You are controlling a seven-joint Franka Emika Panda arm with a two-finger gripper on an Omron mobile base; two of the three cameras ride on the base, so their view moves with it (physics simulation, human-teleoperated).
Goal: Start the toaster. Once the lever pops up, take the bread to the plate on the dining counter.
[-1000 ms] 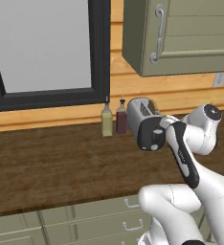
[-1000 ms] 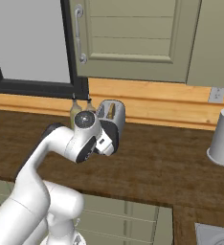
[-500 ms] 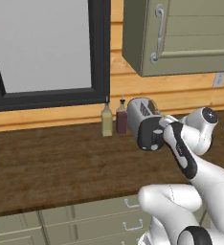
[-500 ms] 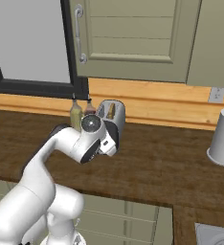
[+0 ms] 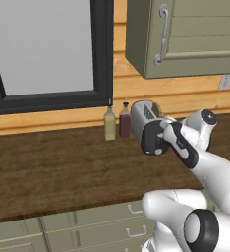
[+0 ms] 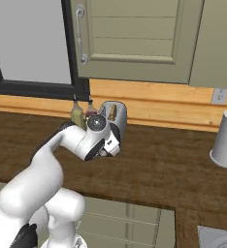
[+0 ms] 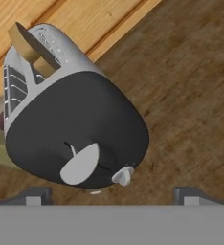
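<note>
While you line up on the toaster (image 7: 75,119), note that the gripper (image 7: 111,195) has its jaws spread wide and grasps nothing; the two dark fingertips (image 7: 35,195) sit at the bottom corners of the hand view, one each side of the toaster's black end face.

That end face fills the middle of the hand view, so the toaster lies straight ahead of the fingers, its long axis running away from you toward about 11 o'clock, where the bread (image 7: 30,48) pokes up from a slot in the silver top. The pale lever (image 7: 80,164) sits low on the black face, at about 6 o'clock on it, just above the line between the fingertips and a little toward the 7 o'clock side. A small knob (image 7: 123,176) sits just beside it at 4 o'clock.

From the right base view, the toaster (image 6: 113,116) stands at the back of the wooden counter (image 6: 173,160), against the wall, with two slim bottles (image 6: 81,114) just beside it at 9 o'clock. The hand is close in front of it.

My read: the lever is not yet pressed, and the push has to run along the face, not into it.
</note>
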